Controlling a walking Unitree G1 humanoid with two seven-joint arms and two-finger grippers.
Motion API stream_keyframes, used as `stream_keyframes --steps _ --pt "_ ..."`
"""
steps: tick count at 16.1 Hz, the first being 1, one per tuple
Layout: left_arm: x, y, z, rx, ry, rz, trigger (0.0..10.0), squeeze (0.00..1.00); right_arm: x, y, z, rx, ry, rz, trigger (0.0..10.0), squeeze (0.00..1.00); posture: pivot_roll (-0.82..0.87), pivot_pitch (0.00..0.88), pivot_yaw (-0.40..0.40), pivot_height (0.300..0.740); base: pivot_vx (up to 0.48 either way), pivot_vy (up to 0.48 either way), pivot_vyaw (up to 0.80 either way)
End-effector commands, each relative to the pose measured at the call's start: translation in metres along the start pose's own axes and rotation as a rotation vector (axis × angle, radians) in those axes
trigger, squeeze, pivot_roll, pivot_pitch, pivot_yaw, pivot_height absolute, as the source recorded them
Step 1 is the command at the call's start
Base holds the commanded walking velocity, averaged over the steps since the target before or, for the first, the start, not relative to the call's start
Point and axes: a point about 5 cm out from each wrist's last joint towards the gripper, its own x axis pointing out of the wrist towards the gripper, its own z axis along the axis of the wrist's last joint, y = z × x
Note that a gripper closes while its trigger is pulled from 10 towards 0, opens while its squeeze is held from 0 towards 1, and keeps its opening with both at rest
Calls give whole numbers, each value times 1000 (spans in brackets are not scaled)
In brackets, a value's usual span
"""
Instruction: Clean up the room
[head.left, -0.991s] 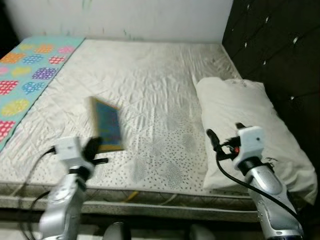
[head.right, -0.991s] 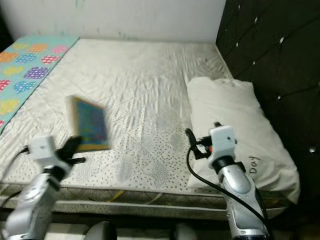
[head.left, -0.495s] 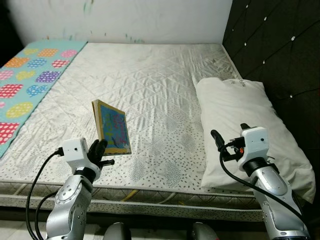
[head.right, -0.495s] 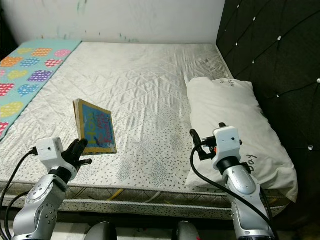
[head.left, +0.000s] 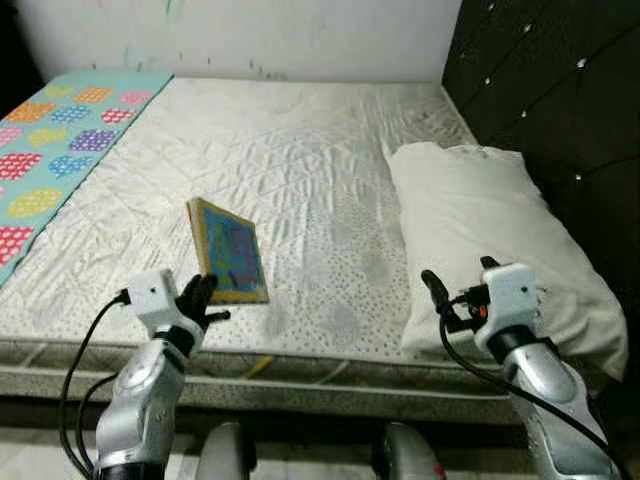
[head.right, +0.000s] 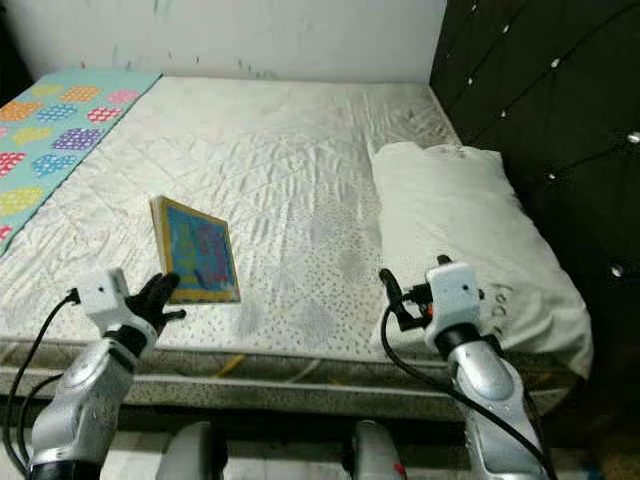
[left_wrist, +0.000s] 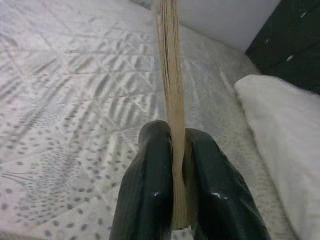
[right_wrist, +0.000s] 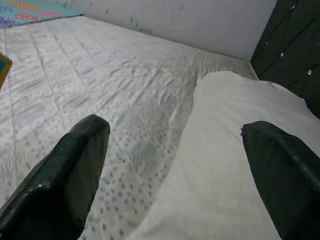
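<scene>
1. Up front, the head views show the left gripper (head.left: 203, 297) near the bed's front edge, its fingers clamped on the bottom edge of a colourful book (head.left: 230, 251) held tilted above the quilted mattress (head.left: 300, 170).
2. Right gripper (head.right: 400, 297) hovers with fingers spread beside the white pillow (head.right: 460, 230); a patterned blanket (head.left: 50, 150) lies at the mattress's left side.
3. Left wrist view: fingers (left_wrist: 152, 190) pinch the book's page edge (left_wrist: 172, 100).
4. Right wrist view: parted fingers (right_wrist: 70, 175), pillow (right_wrist: 235, 150) between them.
</scene>
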Motion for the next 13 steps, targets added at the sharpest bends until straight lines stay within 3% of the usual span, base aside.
stream_keyframes --steps 1,3,5,8,9,13 --pt "8 -7 13 -17 -36 -59 10000 0 -3 -5 5 -19 -9 -6 10000 0 -241 39 -16 600 0 0 0" --pt "23 -27 14 -93 19 -187 10000 0 -10 -10 4 -41 13 -9 10000 0 -253 62 -42 600 0 0 0" --pt "33 -32 18 -131 15 -208 10000 0 -18 -13 4 -73 26 1 10000 0 -271 73 -50 600 0 0 0" --pt "36 -28 17 -152 19 -190 10000 0 -27 -21 4 -93 47 -13 10000 0 -287 90 -65 600 0 0 0" --pt "38 -19 16 -208 23 -152 10000 0 -33 -23 3 -110 66 -13 10000 0 -295 98 -72 600 0 0 0" --pt "39 -8 3 -258 63 -110 10000 0 -51 -35 6 -164 102 -33 10000 0 -339 134 -100 600 0 0 0"
